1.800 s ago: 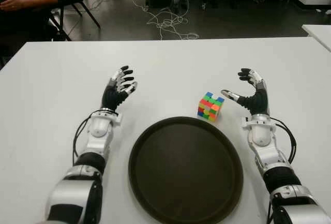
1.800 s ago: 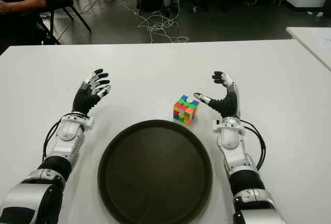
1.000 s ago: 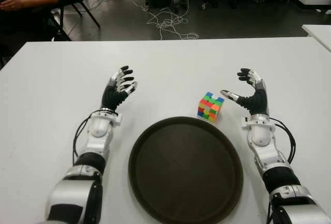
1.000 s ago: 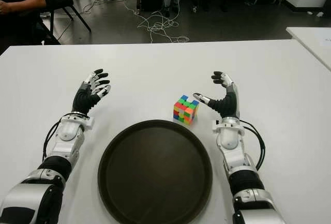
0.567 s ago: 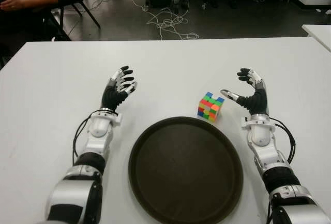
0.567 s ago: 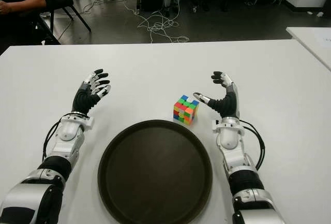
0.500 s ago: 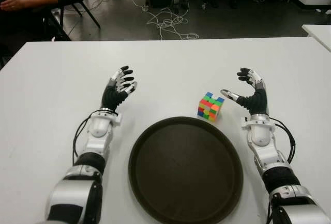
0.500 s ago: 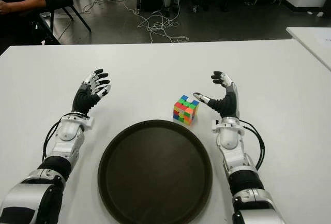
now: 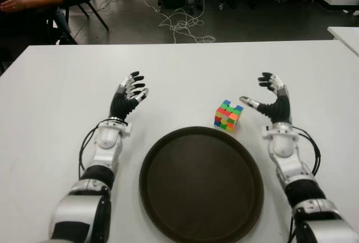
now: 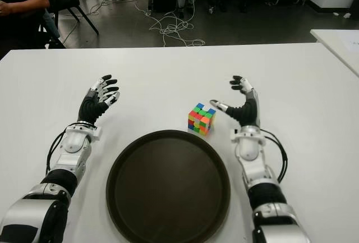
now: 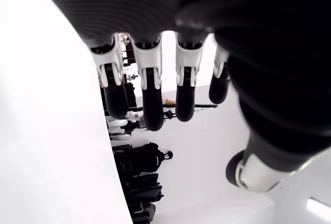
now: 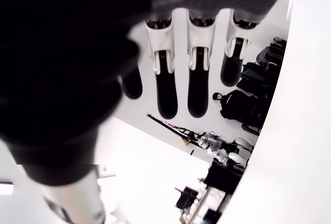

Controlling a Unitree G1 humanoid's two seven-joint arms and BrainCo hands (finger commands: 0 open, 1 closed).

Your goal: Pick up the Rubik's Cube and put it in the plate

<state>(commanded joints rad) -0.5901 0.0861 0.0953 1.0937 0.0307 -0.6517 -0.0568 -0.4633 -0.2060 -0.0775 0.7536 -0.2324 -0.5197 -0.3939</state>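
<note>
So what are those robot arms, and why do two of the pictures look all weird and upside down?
They belong to a robot shaped like a person. Two pictures come from cameras in its head, looking down at a white table. The two strange ones come from small cameras on its wrists, so you only see its fingers up close. On the table are a colourful Rubik's Cube and a big dark plate. The right hand is open beside the cube, not touching it. The left hand is open too. Nothing is held.
</note>
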